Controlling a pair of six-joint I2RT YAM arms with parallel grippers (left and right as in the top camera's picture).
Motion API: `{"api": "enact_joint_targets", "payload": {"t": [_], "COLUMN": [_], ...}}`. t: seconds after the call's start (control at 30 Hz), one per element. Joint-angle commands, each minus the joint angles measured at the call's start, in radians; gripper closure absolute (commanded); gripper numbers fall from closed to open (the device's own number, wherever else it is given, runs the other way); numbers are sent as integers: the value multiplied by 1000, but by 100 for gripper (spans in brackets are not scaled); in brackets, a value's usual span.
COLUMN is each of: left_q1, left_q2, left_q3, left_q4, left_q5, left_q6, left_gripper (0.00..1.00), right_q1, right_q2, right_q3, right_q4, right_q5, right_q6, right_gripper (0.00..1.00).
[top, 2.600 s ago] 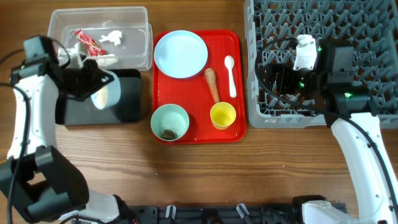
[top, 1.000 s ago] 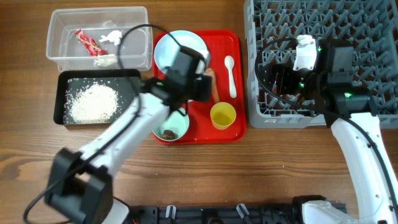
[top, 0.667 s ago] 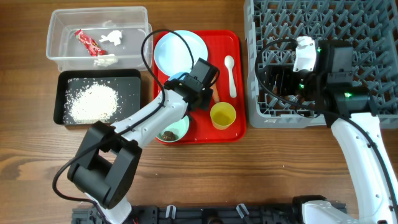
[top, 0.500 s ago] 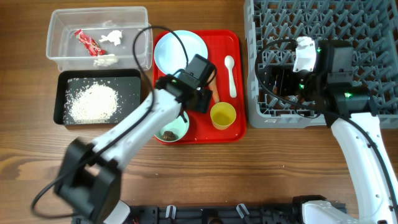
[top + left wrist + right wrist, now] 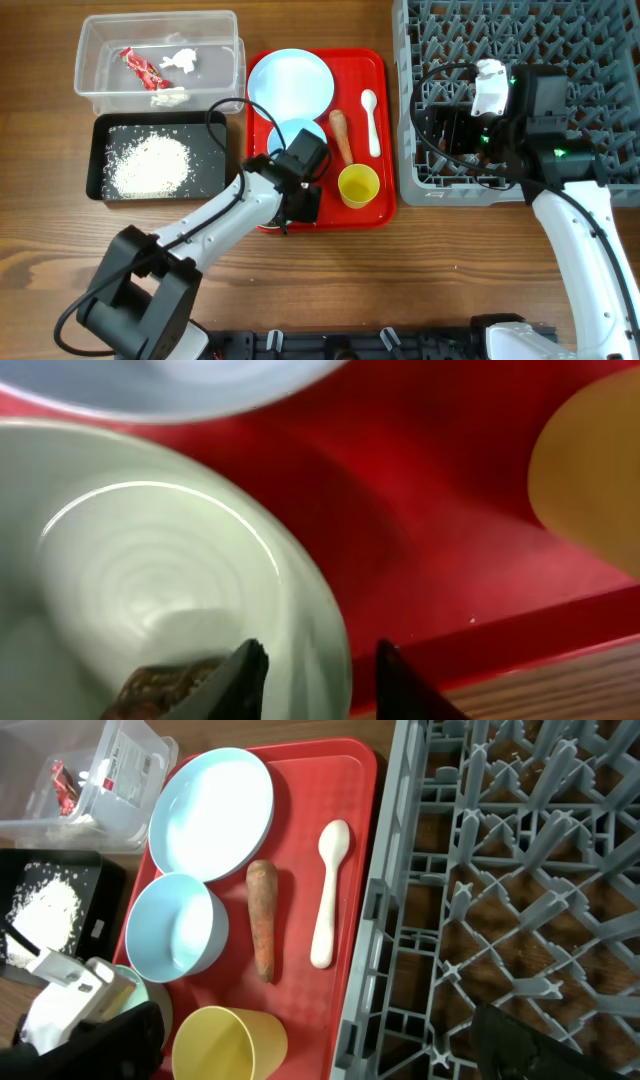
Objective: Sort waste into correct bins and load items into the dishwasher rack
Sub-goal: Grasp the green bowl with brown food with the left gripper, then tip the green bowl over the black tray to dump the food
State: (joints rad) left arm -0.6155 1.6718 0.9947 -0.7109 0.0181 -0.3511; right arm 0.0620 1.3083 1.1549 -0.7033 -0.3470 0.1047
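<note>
Reaching into the red tray (image 5: pixel 355 75), the L arm's tool (image 5: pixel 318 685) now sits at the mint-green bowl (image 5: pixel 150 560). Its jaws are apart, one finger inside by the brown food clump (image 5: pixel 160 685), the other outside the rim, not yet clamped. A few secs ago this arm was over the black bin (image 5: pixel 96 185), where the rice (image 5: pixel 148 162) now lies heaped. The pale blue bowl (image 5: pixel 290 135) is back on the tray, just below the plate (image 5: pixel 290 80). Rice looks sorted; the clump is prob. next for a bin. Carrot (image 5: pixel 341 135), spoon (image 5: pixel 371 120) & yellow cup (image 5: pixel 358 185) stay on the tray, not yet racked. The R tool (image 5: pixel 450 130) hangs unmoved over the grey rack (image 5: pixel 590 60); its jaws are wide apart.
</note>
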Motion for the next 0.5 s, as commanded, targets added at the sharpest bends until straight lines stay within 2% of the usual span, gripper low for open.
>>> {"api": "enact_joint_targets", "payload": {"t": [0.0,0.03,0.07,0.2,0.23,0.37,0.47], "left_q1": [-5,-5,-3,51,113,340,621], "left_q2": [6,6,3,-81,-162,-327,-320], "left_q3": [-48,-48,-45,71,145,175,167], "left_q4": [46,50,49,-42,-96,-129,-137], "left_q5": [15,15,16,161,188,266,441], "left_q6": [-51,-50,-58,-76,-70,-31,104], "left_gripper": [83,92,96,96,96,96,96], "right_q1": [4,4,4,4,4,4,4], "right_q2": [10,10,10,10,10,10,10], "right_q3": [21,21,21,21,21,21,21], "right_q4": [0,2,1,3,3,-3,-1], "right_q5": [8,8,8,8,9,8,8], "right_q6": [3,3,3,3,2,3,3], "right_gripper": [0,0,0,0,0,0,0]}}
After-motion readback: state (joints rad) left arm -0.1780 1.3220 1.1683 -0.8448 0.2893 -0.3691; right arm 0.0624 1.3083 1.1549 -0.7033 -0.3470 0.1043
